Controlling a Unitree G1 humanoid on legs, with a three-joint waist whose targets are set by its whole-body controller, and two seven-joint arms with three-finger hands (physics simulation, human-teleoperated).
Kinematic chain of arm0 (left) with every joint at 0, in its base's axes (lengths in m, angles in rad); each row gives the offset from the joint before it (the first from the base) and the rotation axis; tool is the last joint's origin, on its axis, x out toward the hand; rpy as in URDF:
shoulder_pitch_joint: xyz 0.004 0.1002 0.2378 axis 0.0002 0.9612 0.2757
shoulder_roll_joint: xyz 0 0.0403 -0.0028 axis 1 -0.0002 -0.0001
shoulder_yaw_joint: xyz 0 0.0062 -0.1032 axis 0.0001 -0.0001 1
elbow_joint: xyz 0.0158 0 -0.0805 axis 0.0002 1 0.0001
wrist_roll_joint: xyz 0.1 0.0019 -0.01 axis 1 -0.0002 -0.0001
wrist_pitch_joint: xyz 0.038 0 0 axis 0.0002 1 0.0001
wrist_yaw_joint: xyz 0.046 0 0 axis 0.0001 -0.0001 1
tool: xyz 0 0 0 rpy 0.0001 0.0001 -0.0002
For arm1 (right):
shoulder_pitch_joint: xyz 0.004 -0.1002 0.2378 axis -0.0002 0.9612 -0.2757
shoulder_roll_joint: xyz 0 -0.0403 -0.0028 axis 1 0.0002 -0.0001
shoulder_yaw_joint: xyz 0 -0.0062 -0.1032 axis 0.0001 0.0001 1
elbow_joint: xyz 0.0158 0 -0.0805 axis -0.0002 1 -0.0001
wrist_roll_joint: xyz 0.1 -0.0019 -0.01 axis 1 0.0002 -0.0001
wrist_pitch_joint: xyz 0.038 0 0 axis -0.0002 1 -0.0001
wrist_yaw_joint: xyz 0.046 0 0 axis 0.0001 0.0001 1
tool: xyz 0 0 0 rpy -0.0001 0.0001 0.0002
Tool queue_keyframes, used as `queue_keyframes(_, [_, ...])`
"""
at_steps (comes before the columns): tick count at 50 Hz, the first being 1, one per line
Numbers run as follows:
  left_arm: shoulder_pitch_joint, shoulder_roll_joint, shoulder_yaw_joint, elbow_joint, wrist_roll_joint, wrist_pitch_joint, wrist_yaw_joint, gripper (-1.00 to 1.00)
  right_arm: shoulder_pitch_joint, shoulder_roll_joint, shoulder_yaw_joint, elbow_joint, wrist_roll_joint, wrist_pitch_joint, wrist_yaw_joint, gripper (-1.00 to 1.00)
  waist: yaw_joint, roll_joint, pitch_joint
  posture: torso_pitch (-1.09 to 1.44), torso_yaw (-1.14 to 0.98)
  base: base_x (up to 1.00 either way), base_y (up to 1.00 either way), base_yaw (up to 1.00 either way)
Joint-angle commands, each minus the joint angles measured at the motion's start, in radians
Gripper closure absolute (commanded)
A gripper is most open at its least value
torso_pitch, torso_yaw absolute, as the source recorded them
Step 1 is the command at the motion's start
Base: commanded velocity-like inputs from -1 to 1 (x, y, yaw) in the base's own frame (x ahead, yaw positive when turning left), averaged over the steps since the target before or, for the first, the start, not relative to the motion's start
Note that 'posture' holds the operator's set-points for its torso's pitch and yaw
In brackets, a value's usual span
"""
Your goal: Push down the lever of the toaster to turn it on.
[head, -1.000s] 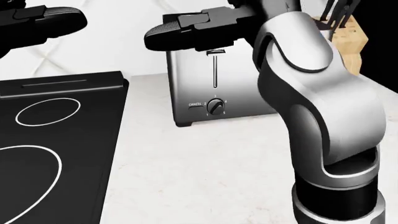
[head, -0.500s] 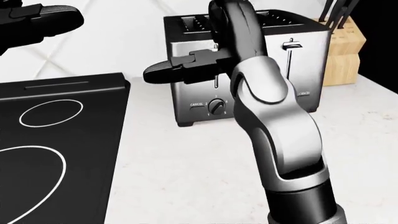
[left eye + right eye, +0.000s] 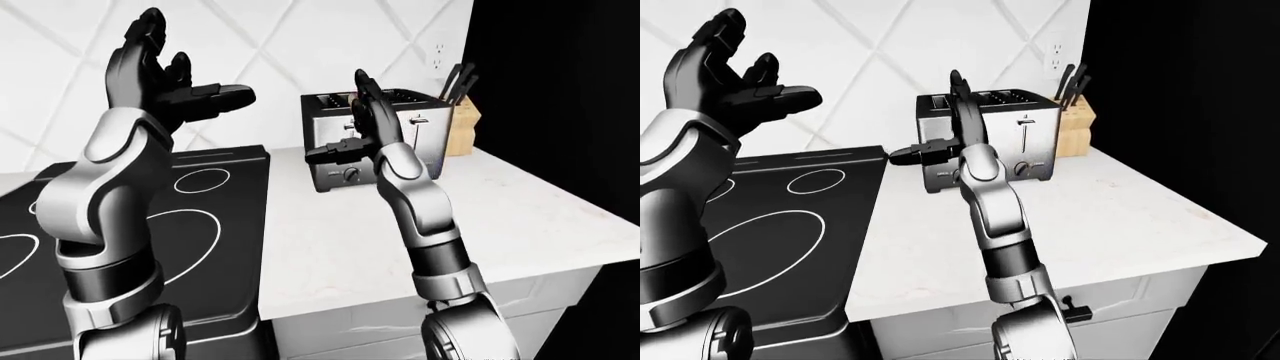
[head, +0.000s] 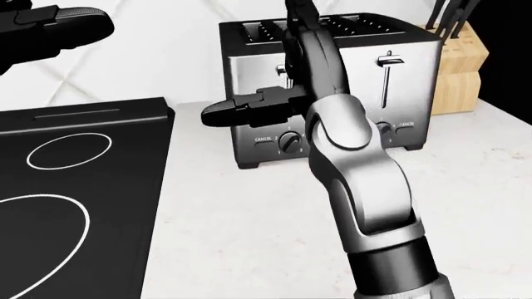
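White counter (image 3: pixel 520 217) (marbled), black cooktop (image 3: pixel 200 225); tiled wall (image 3: pixel 300 45)

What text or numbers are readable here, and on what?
"CANCEL": toaster, beside the left dial.
"CANCEL": same toaster, by the right dial, partly hidden by the robot's arm.
"2": just left of the left dial; the other dial numbers are too small to read.
Knife block, stove: no text.
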Motion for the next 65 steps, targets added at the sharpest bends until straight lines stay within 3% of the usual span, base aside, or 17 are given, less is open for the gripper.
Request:
queue_keyframes(1, [-0.031, 0.010, 0.009, -0.016, 0.004, -0.030, -0.003, -1.00, -0.045, -0.005, -0.007, -0.027, -0.001, -0.040, -0.003, -1.00, 0.000, 0.004, -0.009, -0.49, 0.00, 0.00, 0.00, 0.00])
queue_keyframes(21, [-0.035, 0.017, 0.013, -0.027, -0.009, -0.019, 0.006, -1.00, -0.141, -0.017, -0.023, 0.205, 0.007, -0.141, -0.012, -1.00, -0.001, 0.006, -0.009, -0.49, 0.00, 0.00, 0.00, 0.00])
queue_keyframes(45, [-0.038, 0.019, 0.015, -0.018, -0.010, -0.028, 0.004, -1.00, -0.344, -0.065, -0.073, 0.726, 0.052, -0.383, -0.010, -1.00, -0.004, 0.012, -0.010, -0.49, 0.00, 0.00, 0.00, 0.00])
queue_keyframes(65, [-0.038, 0.021, 0.015, -0.026, -0.019, -0.025, 0.009, -1.00, -0.473, -0.080, -0.101, 0.940, 0.046, -0.437, 0.001, -1.00, -0.003, 0.014, -0.008, -0.49, 0.00, 0.00, 0.00, 0.00])
